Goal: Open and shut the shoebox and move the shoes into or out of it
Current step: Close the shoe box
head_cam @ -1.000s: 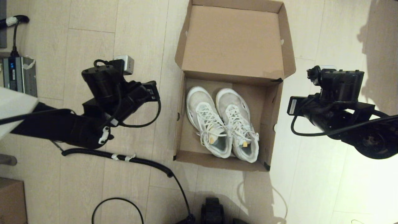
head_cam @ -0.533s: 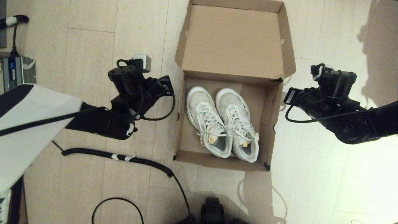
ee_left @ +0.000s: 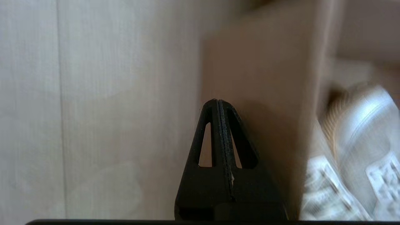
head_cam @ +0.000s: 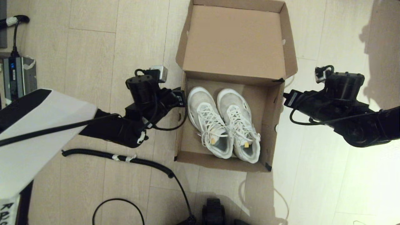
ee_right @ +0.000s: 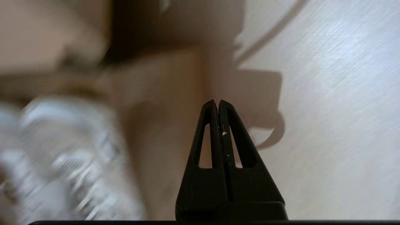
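Note:
The brown shoebox (head_cam: 218, 162) stands open on the floor, its lid (head_cam: 234, 40) folded back on the far side. Both white sneakers (head_cam: 225, 125) lie side by side inside, toes toward the lid. My left gripper (head_cam: 180, 97) is shut and empty, right at the outside of the box's left wall. In the left wrist view that gripper (ee_left: 217, 102) is against the cardboard wall (ee_left: 265, 78), with a shoe (ee_left: 359, 125) beyond. My right gripper (head_cam: 285, 97) is shut and empty beside the box's right wall. The right wrist view shows that gripper (ee_right: 217, 101) outside the wall (ee_right: 162, 109).
A grey power unit (head_cam: 18, 78) sits at the far left. A coiled black cable (head_cam: 125, 157) runs across the floor near the box's front left corner, and a cable loop (head_cam: 118, 206) lies nearer me. Pale wood floor surrounds the box.
Both arms have moved inward to the box. The left gripper travelled right up to the left wall, and the right gripper shifted left to the right wall. Box and shoes are unmoved.

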Controlling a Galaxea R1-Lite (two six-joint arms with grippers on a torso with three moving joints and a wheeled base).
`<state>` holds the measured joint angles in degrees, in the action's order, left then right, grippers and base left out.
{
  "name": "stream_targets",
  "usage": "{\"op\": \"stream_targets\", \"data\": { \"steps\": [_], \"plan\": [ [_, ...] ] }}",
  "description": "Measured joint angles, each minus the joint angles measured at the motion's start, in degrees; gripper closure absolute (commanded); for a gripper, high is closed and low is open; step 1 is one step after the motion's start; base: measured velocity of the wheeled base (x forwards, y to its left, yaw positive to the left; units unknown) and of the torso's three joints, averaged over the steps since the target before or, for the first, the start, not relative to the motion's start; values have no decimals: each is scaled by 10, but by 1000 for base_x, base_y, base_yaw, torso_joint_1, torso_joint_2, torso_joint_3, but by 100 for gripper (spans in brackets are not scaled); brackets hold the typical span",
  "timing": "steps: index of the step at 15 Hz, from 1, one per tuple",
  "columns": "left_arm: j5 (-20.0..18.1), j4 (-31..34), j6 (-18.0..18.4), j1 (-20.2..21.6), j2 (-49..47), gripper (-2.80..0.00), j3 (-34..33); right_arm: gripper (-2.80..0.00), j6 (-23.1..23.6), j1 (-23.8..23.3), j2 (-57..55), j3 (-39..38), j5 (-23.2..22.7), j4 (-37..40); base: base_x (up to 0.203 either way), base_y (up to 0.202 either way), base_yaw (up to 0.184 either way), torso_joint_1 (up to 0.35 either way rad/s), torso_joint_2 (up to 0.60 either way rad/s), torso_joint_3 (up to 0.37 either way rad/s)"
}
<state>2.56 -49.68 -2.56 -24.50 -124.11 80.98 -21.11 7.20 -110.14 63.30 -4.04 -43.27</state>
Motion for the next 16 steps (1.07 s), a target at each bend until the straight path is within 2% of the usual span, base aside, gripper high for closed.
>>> {"op": "stream_targets", "data": {
  "steps": [3, 9, 11, 16],
  "plan": [
    [1, 1, 1, -5, 12, 0, -37, 0, -37, 21, 22, -44, -28, 0, 0, 0, 0, 0, 0, 0],
    [4, -11, 0, -8, 40, 0, -134, 0, -38, 64, 40, -132, -24, -5, 0, 0, 0, 0, 0, 0],
    [5, -37, 0, -11, 54, 0, -187, 0, -36, 72, 45, -172, -11, -31, 0, 0, 0, 0, 0, 0],
    [27, -147, -2, -25, 80, 0, -344, 0, -18, 79, 50, -288, 47, -128, 0, 0, 0, 0, 0, 0]
  ]
}}
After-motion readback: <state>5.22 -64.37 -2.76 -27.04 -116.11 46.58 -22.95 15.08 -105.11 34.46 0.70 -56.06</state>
